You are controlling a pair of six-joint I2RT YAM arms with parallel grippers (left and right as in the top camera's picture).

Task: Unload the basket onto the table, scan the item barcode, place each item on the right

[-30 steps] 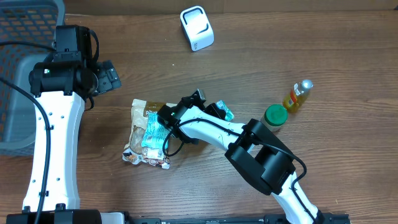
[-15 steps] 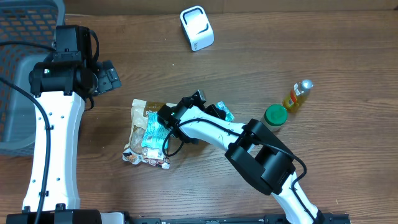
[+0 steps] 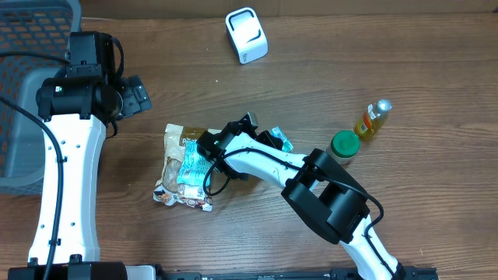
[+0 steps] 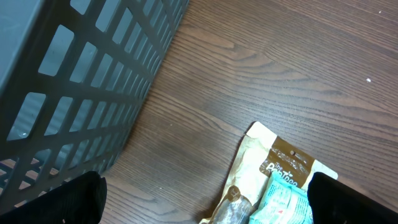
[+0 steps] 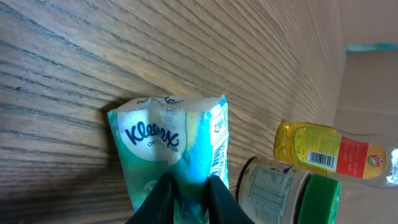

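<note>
A teal Kleenex tissue pack point(image 5: 168, 137) lies on the wooden table, its barcode showing along its right edge. My right gripper point(image 5: 189, 182) is slightly open over the pack's near end, the two black fingers parting. From overhead the pack point(image 3: 281, 141) sits mid-table with the right gripper point(image 3: 263, 137) at it. A white scanner point(image 3: 247, 35) stands at the far edge of the table. My left gripper point(image 3: 138, 97) hovers wide open by the basket, holding nothing. In the left wrist view its fingers point(image 4: 62, 199) frame bare table and a bag corner.
Crumpled snack bags point(image 3: 183, 167) lie left of the pack, also in the left wrist view point(image 4: 280, 180). A green-lidded jar point(image 3: 345, 145) and a yellow bottle point(image 3: 372, 119) stand to the right. A grey slatted basket point(image 3: 23, 93) fills the far left.
</note>
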